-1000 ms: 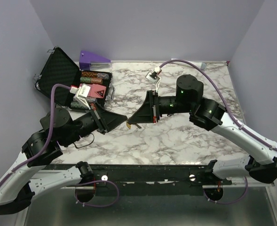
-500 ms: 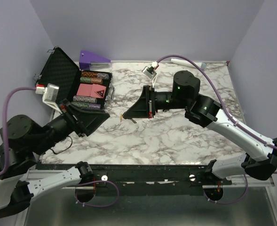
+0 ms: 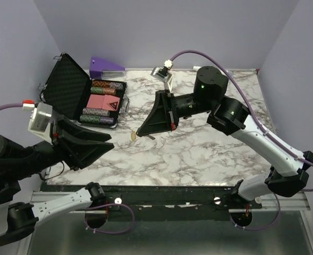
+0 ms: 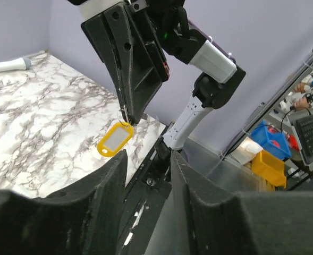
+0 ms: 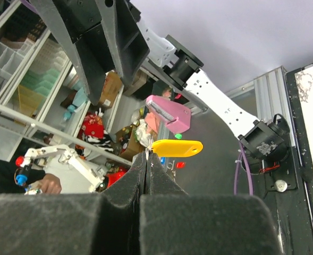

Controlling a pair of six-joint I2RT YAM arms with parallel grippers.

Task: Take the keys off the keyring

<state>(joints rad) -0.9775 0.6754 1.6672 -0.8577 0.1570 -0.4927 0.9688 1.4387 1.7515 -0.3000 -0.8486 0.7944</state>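
Note:
The keys show as a small metal piece across my right gripper's tip from a yellow flat tag (image 4: 115, 139) with a white window, hanging on a thin metal keyring (image 4: 122, 116). My right gripper (image 3: 140, 133) is shut on the ring and holds it above the table's middle. The tag hangs just left of its tip in the top view (image 3: 132, 136). In the right wrist view the tag (image 5: 177, 147) sticks out sideways beyond the shut right gripper (image 5: 147, 156). My left gripper (image 3: 109, 143) is open and empty, well apart from the tag, over the table's near left. In its own view the left gripper (image 4: 148, 159) points at the tag.
An open black case (image 3: 71, 87) with poker chips (image 3: 102, 101) lies at the back left. A purple wedge (image 3: 106, 66) stands behind it. A white cylinder with a grey tip (image 4: 7, 65) lies at the far edge. The black rail (image 3: 161, 194) runs along the near edge.
My left gripper has let go at the right gripper's tip and drawn back left and toward the near edge, jaws open. My right gripper has turned and lifted slightly, still holding the ring and tag.

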